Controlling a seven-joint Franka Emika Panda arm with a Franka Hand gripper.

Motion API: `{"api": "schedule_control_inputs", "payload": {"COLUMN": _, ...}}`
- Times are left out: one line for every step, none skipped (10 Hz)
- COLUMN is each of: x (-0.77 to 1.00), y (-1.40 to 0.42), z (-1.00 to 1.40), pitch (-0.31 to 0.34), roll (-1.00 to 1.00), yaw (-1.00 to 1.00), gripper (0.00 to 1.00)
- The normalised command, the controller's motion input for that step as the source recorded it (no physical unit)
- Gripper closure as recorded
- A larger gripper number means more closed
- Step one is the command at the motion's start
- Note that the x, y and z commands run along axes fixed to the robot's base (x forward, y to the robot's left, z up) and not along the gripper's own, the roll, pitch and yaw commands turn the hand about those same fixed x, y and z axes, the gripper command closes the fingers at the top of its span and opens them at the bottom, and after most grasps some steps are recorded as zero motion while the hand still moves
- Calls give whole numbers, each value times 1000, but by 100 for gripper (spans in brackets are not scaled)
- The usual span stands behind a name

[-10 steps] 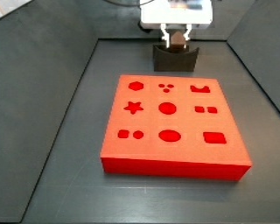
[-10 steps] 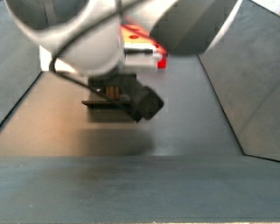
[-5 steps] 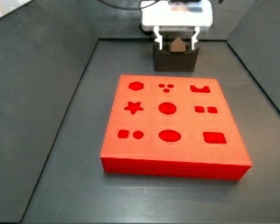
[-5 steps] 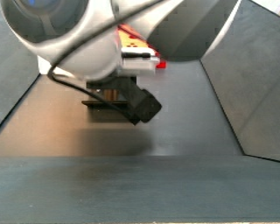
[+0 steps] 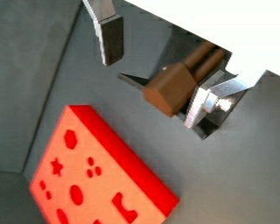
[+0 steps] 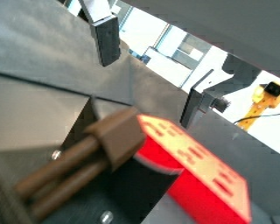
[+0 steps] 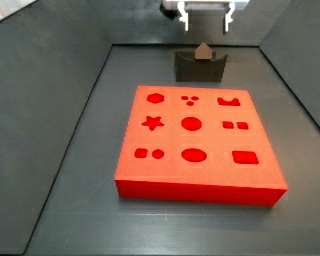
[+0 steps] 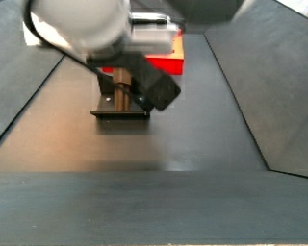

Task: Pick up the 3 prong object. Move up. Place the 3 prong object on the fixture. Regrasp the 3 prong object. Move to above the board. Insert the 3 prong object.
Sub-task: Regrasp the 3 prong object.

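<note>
Side view first: the 3 prong object (image 7: pixel 202 50) sits in the notch on top of the fixture (image 7: pixel 200 68), a small tan-brown peg poking up from the dark block, with nothing gripping it. Above it, at the upper edge of that picture, the gripper (image 7: pixel 207 18) hangs clear of the peg with its two fingers spread and empty. Both wrist views agree: the brown peg (image 5: pixel 175 84) lies below the silver fingers (image 5: pixel 108 37) without either pad touching it. Just in front of the fixture lies the orange-red board (image 7: pixel 199 143), holes unfilled. By my reading, the placing step is done and the regrasp is still to come. Next the gripper would need to come straight down over the peg, centred, and close squarely before lifting toward the board.
</note>
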Motion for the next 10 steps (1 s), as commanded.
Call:
{"api": "schedule_control_inputs", "payload": {"x": -35, "y": 1, "z": 533, "pitch": 42, "roll": 48, "yaw": -32, "gripper": 0}}
{"api": "schedule_control_inputs", "payload": {"x": -36, "y": 0, "z": 288, "pitch": 36, "roll": 54, "yaw": -31, "gripper": 0}}
{"api": "schedule_control_inputs", "payload": {"x": -125, "y": -904, "z": 991, "pitch": 62, "roll": 1000, "yaw": 40, "gripper": 0}}
{"api": "schedule_control_inputs", "payload": {"x": -108, "y": -852, "z": 844, "pitch": 58, "roll": 1000, "yaw": 40, "gripper": 0}}
{"api": "schedule_control_inputs", "payload": {"x": -119, "y": -733, "z": 698, "pitch": 47, "roll": 1000, "yaw": 39, "gripper": 0}}
{"api": "schedule_control_inputs", "payload": {"x": -124, "y": -591, "z": 512, "pitch": 40, "roll": 1000, "yaw": 38, "gripper": 0}}
{"api": "schedule_control_inputs", "payload": {"x": -101, "y": -441, "z": 311, "pitch": 36, "roll": 1000, "yaw": 37, "gripper": 0}}
{"api": "schedule_control_inputs", "payload": {"x": -57, "y": -220, "z": 64, "pitch": 33, "roll": 1000, "yaw": 36, "gripper": 0}}
{"api": "schedule_control_inputs", "payload": {"x": -34, "y": -70, "z": 32, "pitch": 34, "roll": 1000, "yaw": 36, "gripper": 0}}
{"api": "schedule_control_inputs", "payload": {"x": -30, "y": -32, "z": 47, "pitch": 35, "roll": 1000, "yaw": 36, "gripper": 0}}
